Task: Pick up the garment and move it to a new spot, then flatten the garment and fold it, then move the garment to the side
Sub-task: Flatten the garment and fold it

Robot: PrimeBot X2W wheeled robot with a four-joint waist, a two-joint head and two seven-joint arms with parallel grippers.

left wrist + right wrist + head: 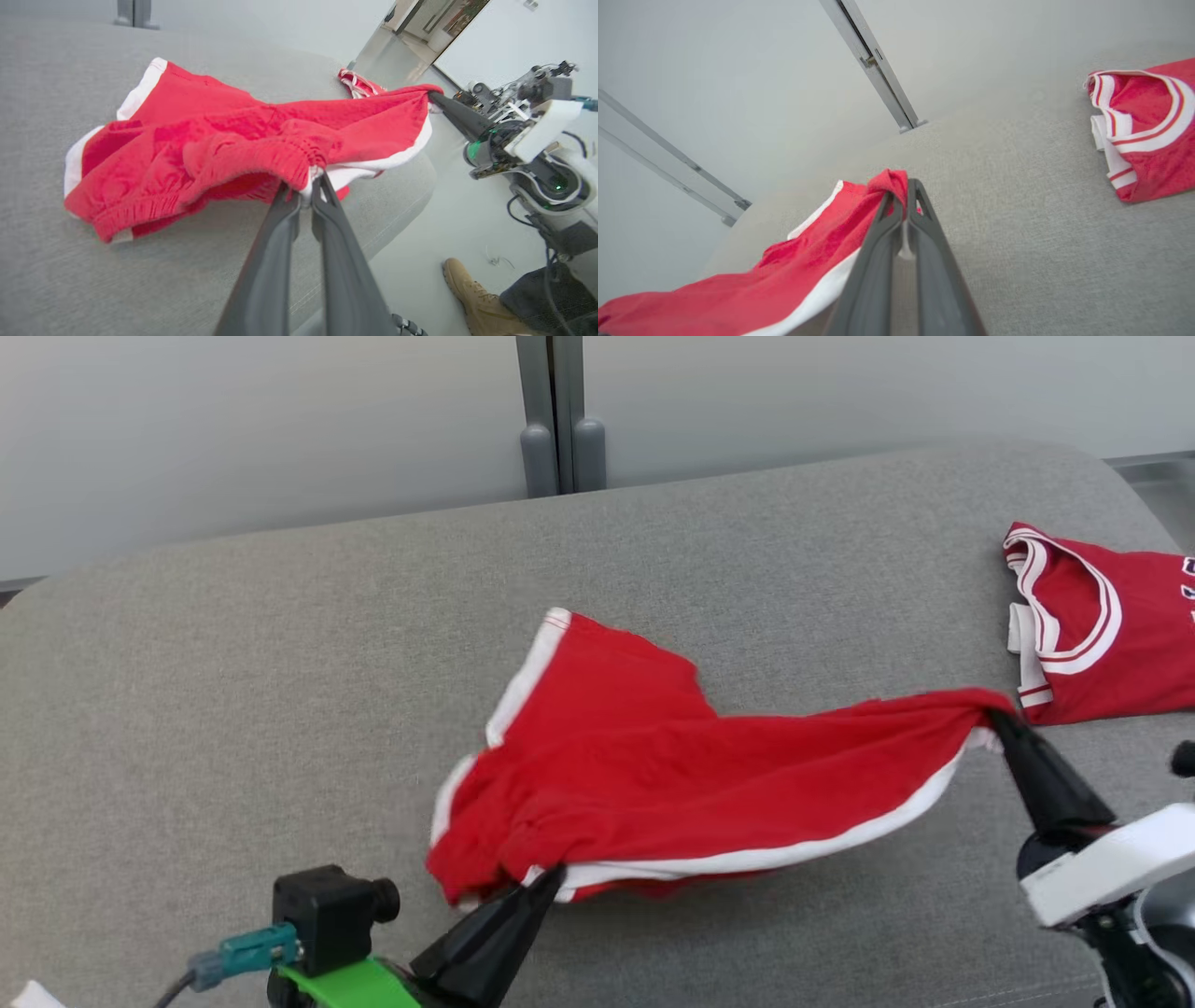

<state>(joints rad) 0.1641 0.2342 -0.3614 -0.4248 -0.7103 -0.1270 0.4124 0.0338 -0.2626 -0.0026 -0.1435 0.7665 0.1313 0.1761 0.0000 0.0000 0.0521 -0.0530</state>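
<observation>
We have the garment (672, 775), a pair of red shorts with white trim, pinched at two ends. Our left gripper (554, 877) is pressed together on the gathered edge nearest us, and our right gripper (996, 717) is closed on a bunched corner out to the right. Holding it at two far-apart points draws the cloth into a taut band between the fingers, which we judge suits lifting it and carrying it to a new spot without it balling up. The shorts lie across the middle of the grey padded surface (280, 709), towards its near edge. The far leg with its white hem rests on the padding, and the right end is raised. A second red jersey (1111, 635) lies well apart at the right, likely set aside, and it is cut off by the picture's edge. We cannot tell how many layers each pinch has caught, nor whether the sagging middle touches the padding, since a shadow hides the underside. The shorts' true outline is lost in folds. In the left wrist view a tan boot (472, 298) stands on the floor beside the surface, with the rest of the person cut off.
</observation>
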